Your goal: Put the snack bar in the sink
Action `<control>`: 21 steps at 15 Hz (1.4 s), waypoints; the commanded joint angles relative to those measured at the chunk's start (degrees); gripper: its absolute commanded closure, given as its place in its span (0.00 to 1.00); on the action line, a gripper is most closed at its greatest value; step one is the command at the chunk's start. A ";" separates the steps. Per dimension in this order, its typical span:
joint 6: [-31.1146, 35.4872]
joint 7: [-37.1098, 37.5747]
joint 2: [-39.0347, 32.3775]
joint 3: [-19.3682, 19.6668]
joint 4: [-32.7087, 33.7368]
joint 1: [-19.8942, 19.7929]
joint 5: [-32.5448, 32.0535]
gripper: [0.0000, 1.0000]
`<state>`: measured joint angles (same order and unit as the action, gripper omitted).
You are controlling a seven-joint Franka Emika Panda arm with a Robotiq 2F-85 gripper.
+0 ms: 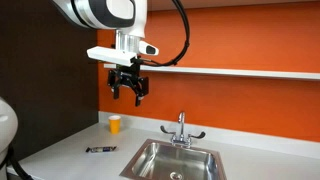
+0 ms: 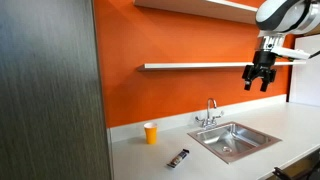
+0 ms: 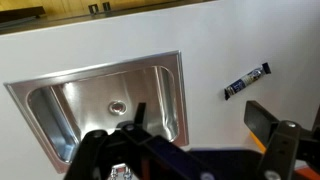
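The snack bar (image 1: 100,149) is a thin dark wrapped bar lying flat on the white counter, left of the sink (image 1: 176,160). It also shows in an exterior view (image 2: 178,158) and in the wrist view (image 3: 246,81). The sink is a steel basin with a chrome faucet (image 1: 181,129); it shows in an exterior view (image 2: 236,140) and in the wrist view (image 3: 100,105). My gripper (image 1: 127,93) hangs high above the counter, open and empty, also seen in an exterior view (image 2: 259,79). In the wrist view its fingers (image 3: 200,125) spread wide above the sink's edge.
A small orange-yellow cup (image 1: 115,123) stands on the counter by the orange wall, also in an exterior view (image 2: 151,133). A white shelf (image 2: 195,66) runs along the wall. A dark panel (image 2: 50,90) stands at one end of the counter.
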<state>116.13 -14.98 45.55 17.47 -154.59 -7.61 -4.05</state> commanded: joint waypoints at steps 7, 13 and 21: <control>1.60 -0.47 -5.03 -3.52 1.38 2.95 0.96 0.00; 3.56 -0.62 -11.56 -8.83 3.20 9.20 1.95 0.00; 8.52 -1.80 -21.18 -12.87 6.63 14.70 4.38 0.00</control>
<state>123.02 -14.98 28.86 6.09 -150.57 6.39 -1.30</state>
